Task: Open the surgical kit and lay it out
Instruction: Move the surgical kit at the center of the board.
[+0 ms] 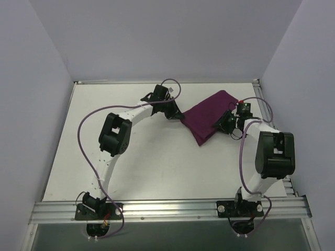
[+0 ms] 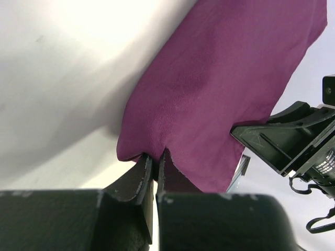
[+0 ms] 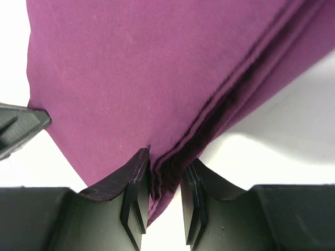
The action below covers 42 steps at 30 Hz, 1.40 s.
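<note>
The surgical kit shows as a folded dark purple cloth wrap (image 1: 208, 116) lying on the white table, right of centre toward the back. My left gripper (image 1: 178, 118) is at the wrap's left corner. In the left wrist view its jaws (image 2: 155, 158) are shut on a pinch of the purple cloth (image 2: 225, 94). My right gripper (image 1: 222, 125) is at the wrap's right side. In the right wrist view it (image 3: 166, 166) straddles the stacked cloth edges (image 3: 131, 68); the left finger touches the layers and a gap remains at the right finger. Whatever the wrap holds is hidden.
The white table (image 1: 157, 167) is bounded by lilac walls on three sides and an aluminium rail (image 1: 167, 210) at the near edge. Purple cables (image 1: 84, 136) loop beside both arms. The right gripper's black body (image 2: 282, 141) sits across the wrap from the left fingers.
</note>
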### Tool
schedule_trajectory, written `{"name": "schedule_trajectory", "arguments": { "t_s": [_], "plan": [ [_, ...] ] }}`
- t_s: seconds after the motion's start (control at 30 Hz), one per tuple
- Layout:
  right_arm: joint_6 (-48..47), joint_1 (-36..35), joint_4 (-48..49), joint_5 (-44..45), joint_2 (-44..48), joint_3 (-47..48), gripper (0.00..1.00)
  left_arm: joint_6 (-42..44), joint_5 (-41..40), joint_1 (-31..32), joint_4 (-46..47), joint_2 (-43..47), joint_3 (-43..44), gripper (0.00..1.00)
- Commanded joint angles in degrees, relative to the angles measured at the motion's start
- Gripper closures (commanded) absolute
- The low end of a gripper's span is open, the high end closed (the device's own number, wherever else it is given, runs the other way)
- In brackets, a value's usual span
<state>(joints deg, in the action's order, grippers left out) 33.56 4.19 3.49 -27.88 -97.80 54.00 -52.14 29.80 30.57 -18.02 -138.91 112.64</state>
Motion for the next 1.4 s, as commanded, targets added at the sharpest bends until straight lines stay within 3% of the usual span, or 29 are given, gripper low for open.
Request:
{"name": "schedule_trajectory", "arguments": {
  "t_s": [0.0,0.37,0.57,0.67,0.7,0.87,0.9,1.0,1.03,1.37],
  "plan": [
    [0.9,-2.9,-4.0,0.1,5.8,-3.5,0.75,4.1,-1.9,-3.0,-2.1,5.5,-5.3,0.98],
    [4.6,-6.9,-2.3,1.2,13.9,-11.5,0.73,8.1,-1.6,-4.2,-0.3,14.9,-21.2,0.98],
    [2.8,-7.1,-5.4,2.4,16.0,-11.1,0.67,6.8,-0.8,-3.9,2.2,18.5,-27.8,0.98],
    [2.2,-7.0,-6.8,2.5,16.9,-10.5,0.57,6.5,-0.6,-3.8,3.4,19.8,-30.6,0.98],
    [2.0,-7.0,-7.2,2.5,17.4,-10.2,0.50,6.6,-0.7,-3.9,3.3,19.9,-30.9,0.93],
    [0.5,-6.8,-9.5,3.3,18.2,-8.5,0.44,8.3,-0.7,-4.2,3.8,21.6,-31.2,0.71],
    [0.3,-6.9,-9.7,3.3,17.8,-7.8,0.43,8.7,-1.2,-4.1,3.9,22.4,-31.5,0.56],
    [-0.1,-6.6,-9.8,2.3,16.9,-6.7,0.43,10.8,-4.1,-4.1,3.3,26.1,-32.7,0.27],
    [0.0,-6.6,-9.7,2.2,16.8,-6.5,0.43,12.6,-4.7,-4.1,2.8,27.0,-33.0,0.08],
    [-0.6,-6.0,-8.4,1.5,13.2,-4.8,0.48,20.2,-16.2,-3.9,0.5,41.4,-39.3,0.06]
  ]
}}
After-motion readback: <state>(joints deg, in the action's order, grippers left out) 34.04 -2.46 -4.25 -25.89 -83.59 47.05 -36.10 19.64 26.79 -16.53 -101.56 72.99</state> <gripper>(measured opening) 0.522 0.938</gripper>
